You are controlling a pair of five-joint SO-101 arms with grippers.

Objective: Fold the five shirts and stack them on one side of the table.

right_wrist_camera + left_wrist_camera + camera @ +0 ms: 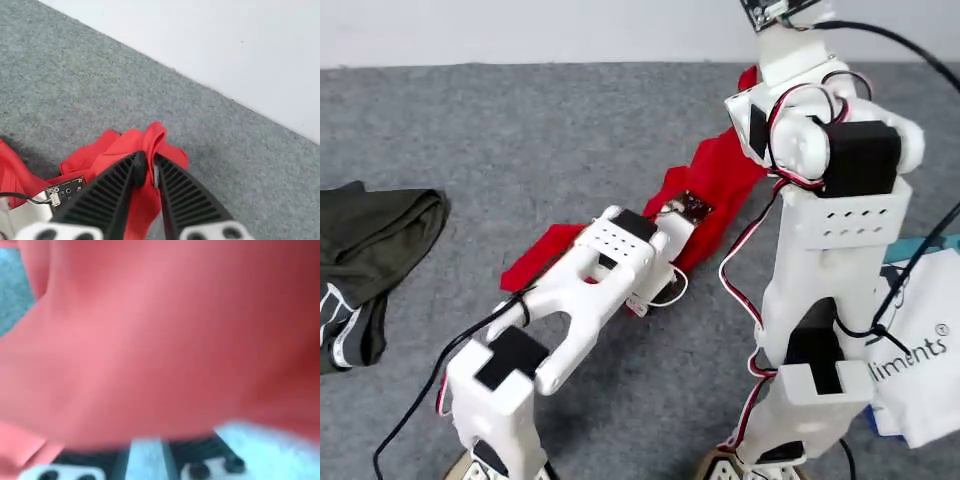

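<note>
From above I see the red shirt [710, 180] lying long and crumpled in the middle of the fuzzy grey table [550, 130], with the left gripper [680, 215] on it.

In the left wrist view, smooth red cloth is pressed close. That gripper is closed.

In the right wrist view, the right gripper [146, 170], black and ridged, pinches a fold of the red shirt tight.

Bare grey carpet [530, 150] separates the dark shirt [375, 235] from the red shirt [715, 185].

High camera looks down — both wrist cameras close on red shirt [718, 178].
</note>
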